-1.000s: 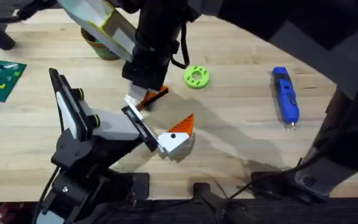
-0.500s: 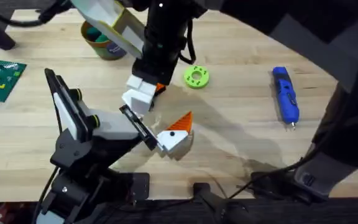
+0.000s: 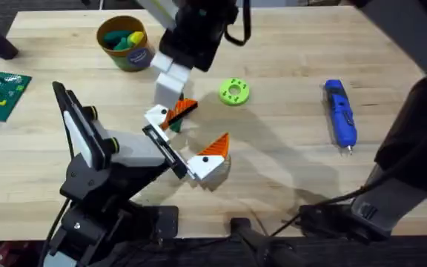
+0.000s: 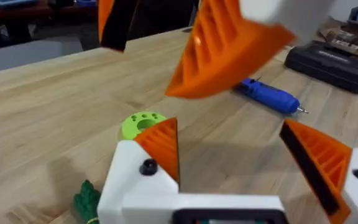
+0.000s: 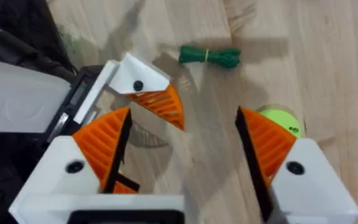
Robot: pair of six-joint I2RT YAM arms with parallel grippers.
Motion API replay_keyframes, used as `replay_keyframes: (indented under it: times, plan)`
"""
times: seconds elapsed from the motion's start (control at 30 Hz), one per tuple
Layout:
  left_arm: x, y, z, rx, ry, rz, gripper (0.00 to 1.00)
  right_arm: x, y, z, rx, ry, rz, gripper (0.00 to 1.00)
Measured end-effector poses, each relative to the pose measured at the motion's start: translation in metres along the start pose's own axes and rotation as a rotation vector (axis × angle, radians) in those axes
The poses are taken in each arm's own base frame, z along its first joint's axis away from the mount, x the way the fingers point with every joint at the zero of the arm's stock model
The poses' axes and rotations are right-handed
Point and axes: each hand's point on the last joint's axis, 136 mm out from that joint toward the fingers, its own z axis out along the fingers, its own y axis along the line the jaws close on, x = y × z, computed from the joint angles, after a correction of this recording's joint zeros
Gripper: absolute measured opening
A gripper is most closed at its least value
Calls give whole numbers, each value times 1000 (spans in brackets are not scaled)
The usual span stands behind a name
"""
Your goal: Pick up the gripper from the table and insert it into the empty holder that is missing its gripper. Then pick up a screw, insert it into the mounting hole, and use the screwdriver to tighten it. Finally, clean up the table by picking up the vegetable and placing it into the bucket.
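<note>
The gripper, a small white block with an orange fin, sits on the slim tip of the holder, the black-and-white left arm. It faces the larger orange-and-white wedge, so my left gripper stands open with nothing between. My right gripper hovers just behind the gripper, open and empty. The green vegetable lies on the wood beside the holder's tip. The blue screwdriver lies at the right. The olive bucket stands at the back left. The screw is out of view.
A lime-green ring lies right of the right gripper. A green circuit board lies at the left edge. Bare wood spreads between the ring and the screwdriver and along the front right.
My right gripper has let go of the small gripper and drawn up and back toward the far side. The small gripper stays at the holder's tip.
</note>
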Motion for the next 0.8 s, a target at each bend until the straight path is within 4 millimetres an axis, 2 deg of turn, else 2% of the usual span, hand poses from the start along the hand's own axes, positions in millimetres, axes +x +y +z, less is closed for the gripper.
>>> replay_keyframes:
  times: [0.13, 0.27, 0.43, 0.57, 0.8]
  plan:
    - [0, 0, 0, 0, 0, 0, 986, 2, -8, -12, 17, -24, 29, 994]
    - [0, 0, 0, 0, 0, 0, 986, 5, -10, -35, 39, -66, 56, 994]
    - [0, 0, 0, 0, 0, 0, 986, 20, -11, -59, 50, -66, 89, 994]
    - [0, 0, 0, 0, 0, 0, 986, 28, -15, -62, 52, -51, 115, 994]
    - [0, 0, 0, 0, 0, 0, 986, 29, -16, -60, 50, -47, 127, 994]
